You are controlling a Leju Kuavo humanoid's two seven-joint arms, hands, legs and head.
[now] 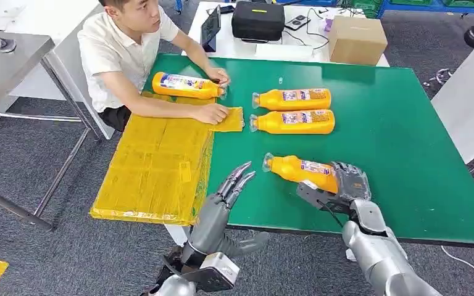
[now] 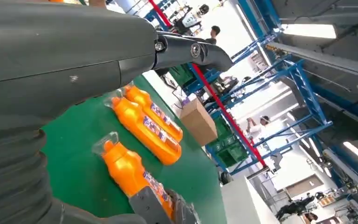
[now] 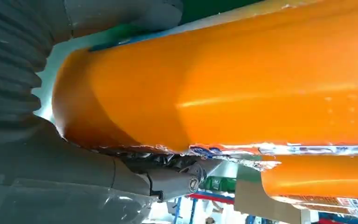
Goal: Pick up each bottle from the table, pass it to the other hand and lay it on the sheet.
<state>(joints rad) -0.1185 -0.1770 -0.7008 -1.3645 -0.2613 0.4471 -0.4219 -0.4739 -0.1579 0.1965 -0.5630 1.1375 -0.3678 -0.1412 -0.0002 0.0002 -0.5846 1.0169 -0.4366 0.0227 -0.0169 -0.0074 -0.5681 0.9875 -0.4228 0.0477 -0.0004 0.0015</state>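
My right hand (image 1: 345,185) grips the base end of an orange bottle (image 1: 299,169) with a clear cap, which points left over the green table (image 1: 401,154). Whether it rests on the table I cannot tell. The right wrist view shows this bottle (image 3: 242,79) pressed against my right hand (image 3: 51,154). My left hand (image 1: 222,206) is open at the table's front edge, fingers stretched toward the bottle's cap. Two more bottles (image 1: 293,98) (image 1: 293,121) lie side by side farther back. A yellow sheet (image 1: 154,166) lies to the left. The left wrist view shows the held bottle (image 2: 128,170).
A person in a white shirt (image 1: 114,52) sits at the table's far left, one hand on another bottle (image 1: 185,85) on the sheet, the other hand pressing the sheet's corner. A cardboard box (image 1: 357,40) and a black case (image 1: 258,20) stand on the white table behind.
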